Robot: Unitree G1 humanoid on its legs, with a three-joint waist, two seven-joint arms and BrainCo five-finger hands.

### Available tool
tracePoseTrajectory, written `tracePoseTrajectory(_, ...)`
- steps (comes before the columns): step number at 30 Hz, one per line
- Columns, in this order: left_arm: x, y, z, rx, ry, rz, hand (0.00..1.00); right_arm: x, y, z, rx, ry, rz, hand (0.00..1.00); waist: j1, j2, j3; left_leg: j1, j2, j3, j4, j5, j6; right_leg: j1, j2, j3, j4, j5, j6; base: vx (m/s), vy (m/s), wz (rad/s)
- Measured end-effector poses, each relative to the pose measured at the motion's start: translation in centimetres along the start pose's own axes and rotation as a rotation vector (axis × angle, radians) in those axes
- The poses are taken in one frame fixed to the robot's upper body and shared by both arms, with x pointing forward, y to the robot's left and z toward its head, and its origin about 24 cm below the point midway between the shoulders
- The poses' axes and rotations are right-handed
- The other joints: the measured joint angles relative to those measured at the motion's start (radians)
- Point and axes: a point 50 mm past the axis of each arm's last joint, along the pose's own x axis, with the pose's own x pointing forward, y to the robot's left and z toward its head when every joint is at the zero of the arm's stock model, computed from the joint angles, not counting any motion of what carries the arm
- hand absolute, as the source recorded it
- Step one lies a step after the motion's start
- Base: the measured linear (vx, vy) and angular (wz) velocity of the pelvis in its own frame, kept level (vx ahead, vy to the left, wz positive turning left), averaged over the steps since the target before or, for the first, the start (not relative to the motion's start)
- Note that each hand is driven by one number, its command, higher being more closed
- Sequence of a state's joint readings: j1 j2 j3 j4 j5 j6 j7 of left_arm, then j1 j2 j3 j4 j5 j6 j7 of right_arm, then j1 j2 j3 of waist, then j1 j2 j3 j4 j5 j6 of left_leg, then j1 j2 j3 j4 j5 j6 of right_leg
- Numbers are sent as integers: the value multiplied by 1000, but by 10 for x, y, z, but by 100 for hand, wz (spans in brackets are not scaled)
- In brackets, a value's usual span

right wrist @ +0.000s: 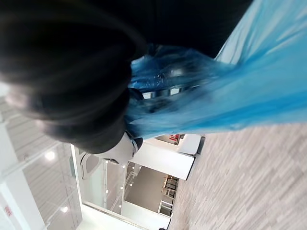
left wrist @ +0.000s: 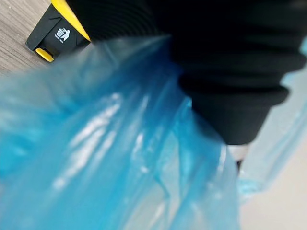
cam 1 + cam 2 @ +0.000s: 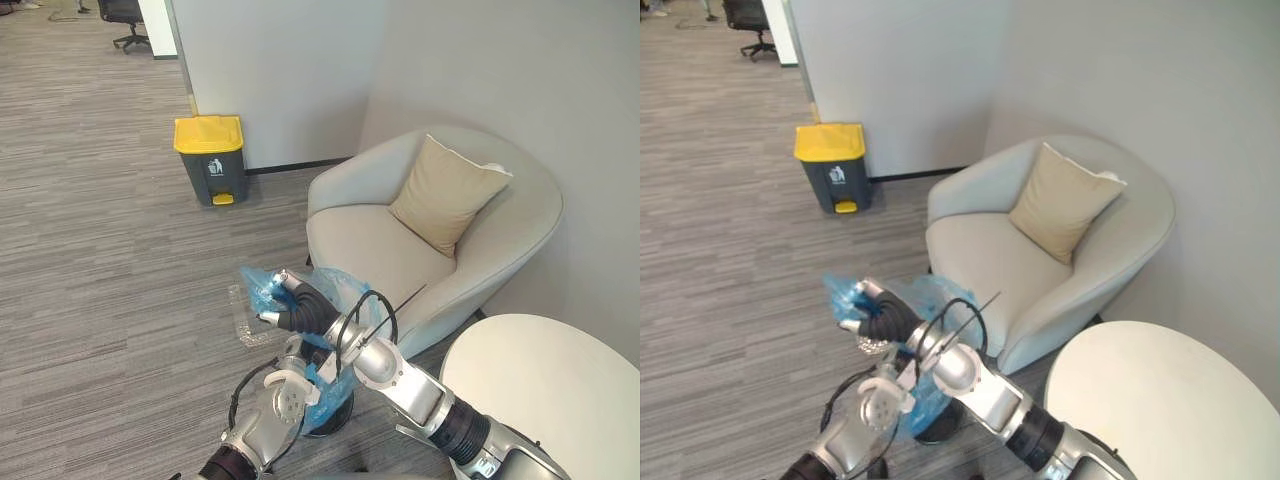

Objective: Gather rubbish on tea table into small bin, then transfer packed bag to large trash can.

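Bag (image 3: 345,292), thin blue film: its top is bunched in the right hand (image 3: 300,306), with the fingers (image 3: 268,319) curled round the gathered film. The rest hangs down to a dark round thing (image 3: 937,432) on the floor (image 3: 100,250), possibly the small bin; cannot tell whether the bag is clear of it. Left hand (image 2: 225,86) lies close against the bag, its fingers hidden by film, so cannot tell if they hold. Can (image 3: 210,160) stands by the wall, yellow lid down, well apart from the bag across open floor. Armchair (image 3: 470,260) is just beside the bag and the tabletop (image 3: 550,385) is near on the right. Risks, as judged:

1. The only confirmed hold is one hand on slippery film. It may creep through the fingers on the walk, so the bag drops and spills.
2. No knot is visible, so a swing could shed rubbish.
3. If the bag is partly in the dark thing, lifting may drag or tip it.
4. Film could snag on the armchair edge and tear.
5. The lid is shut and needs the pedal (image 3: 222,199) or a freed hand, and freeing one worsens risk 1.
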State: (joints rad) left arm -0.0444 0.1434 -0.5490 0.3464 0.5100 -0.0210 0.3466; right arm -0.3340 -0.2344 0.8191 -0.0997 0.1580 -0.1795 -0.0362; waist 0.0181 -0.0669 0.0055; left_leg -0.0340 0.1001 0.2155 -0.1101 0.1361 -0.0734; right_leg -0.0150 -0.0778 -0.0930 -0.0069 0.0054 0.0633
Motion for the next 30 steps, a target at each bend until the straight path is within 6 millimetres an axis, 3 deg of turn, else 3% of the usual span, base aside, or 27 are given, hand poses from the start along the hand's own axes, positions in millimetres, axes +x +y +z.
tracePoseTrajectory(15, 11, 15, -6, -42, 49, 72, 100, 6, 8, 5, 115, -26, 29, 100, -18, -3, -3, 3, 11, 19, 0, -3, -7, 2, 12, 17, -16, 13, -6, 5, -4, -4)
tracePoseTrajectory(21, 11, 20, -15, -62, 93, 93, 100, -2, 10, -5, 127, 9, 16, 100, -19, -4, -3, 3, 10, 19, 0, -3, -7, 2, 11, 18, -16, 13, -6, 0, 0, 0)
tracePoseTrajectory(22, 11, 22, -17, -64, 106, 101, 100, -4, 9, -11, 127, 35, 4, 0, -19, -4, -3, 3, 10, 19, 0, -3, -7, 2, 10, 18, -16, 13, -5, 0, 0, 0)
tracePoseTrajectory(30, 5, 34, -33, -121, 184, 167, 100, -38, -11, -39, -27, 186, -109, 0, -20, -4, -3, 3, 10, 19, 0, -8, -12, 2, 7, 17, -16, 11, -3, 0, 0, 0)
